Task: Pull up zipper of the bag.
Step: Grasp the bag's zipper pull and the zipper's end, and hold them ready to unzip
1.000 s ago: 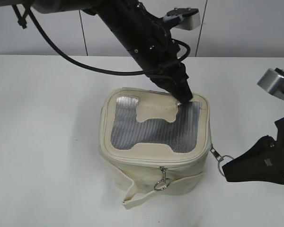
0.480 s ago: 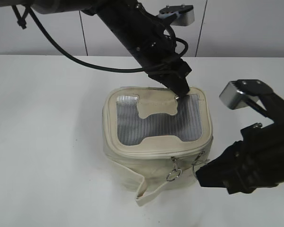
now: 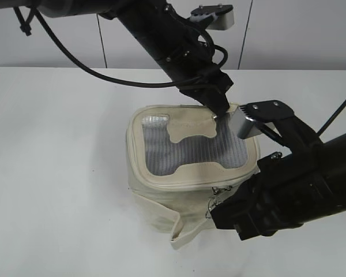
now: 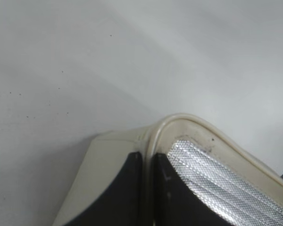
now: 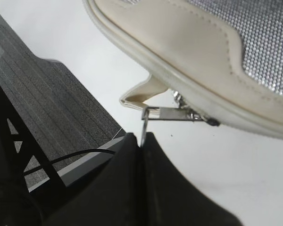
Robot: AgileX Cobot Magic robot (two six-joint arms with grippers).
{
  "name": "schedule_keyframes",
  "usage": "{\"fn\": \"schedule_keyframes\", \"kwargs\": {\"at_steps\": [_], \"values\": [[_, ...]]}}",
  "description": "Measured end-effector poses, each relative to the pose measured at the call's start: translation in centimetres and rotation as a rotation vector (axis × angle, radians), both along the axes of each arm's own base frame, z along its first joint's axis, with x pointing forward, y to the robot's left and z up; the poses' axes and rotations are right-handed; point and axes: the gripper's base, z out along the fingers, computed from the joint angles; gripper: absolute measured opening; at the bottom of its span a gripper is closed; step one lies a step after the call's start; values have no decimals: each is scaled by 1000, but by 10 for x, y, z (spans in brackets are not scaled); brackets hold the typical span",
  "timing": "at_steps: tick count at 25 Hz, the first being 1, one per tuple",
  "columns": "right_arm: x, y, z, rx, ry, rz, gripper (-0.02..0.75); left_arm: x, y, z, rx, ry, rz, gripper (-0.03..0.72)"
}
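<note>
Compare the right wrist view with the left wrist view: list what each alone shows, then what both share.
Right wrist only: the right gripper shut on a ring pull, the zipper slider, the strap end and the bone patch. Left wrist only: the left gripper pressed shut on the bag's lid corner. Both: the bag, its ribbed window and the white table.

My left arm reached down from the upper left, its tool (image 3: pixel 219 111) closed, tips together and pressed downward. My right arm came in low from the right, wrist angled toward the middle, its tool (image 5: pixel 142 137) clamped with fingers (image 5: pixel 125 155) pinched on a ring pull (image 5: pixel 144 123).
</note>
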Motion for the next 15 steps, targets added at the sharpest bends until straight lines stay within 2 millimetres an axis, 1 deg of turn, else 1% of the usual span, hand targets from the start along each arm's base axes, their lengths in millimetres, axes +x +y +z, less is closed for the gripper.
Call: {"fn": "schedule_keyframes", "kwargs": {"at_steps": [5,12,15], "values": [[0,3,2,11,-1,4,8,0,0,0,1,-2,0,36],[-2,19,6,19,-37,64,8,0,0,0,5,2,-5,36],[-1,21,5,17,-34,65,8,-1,0,0,6,4,-7,36]]}}
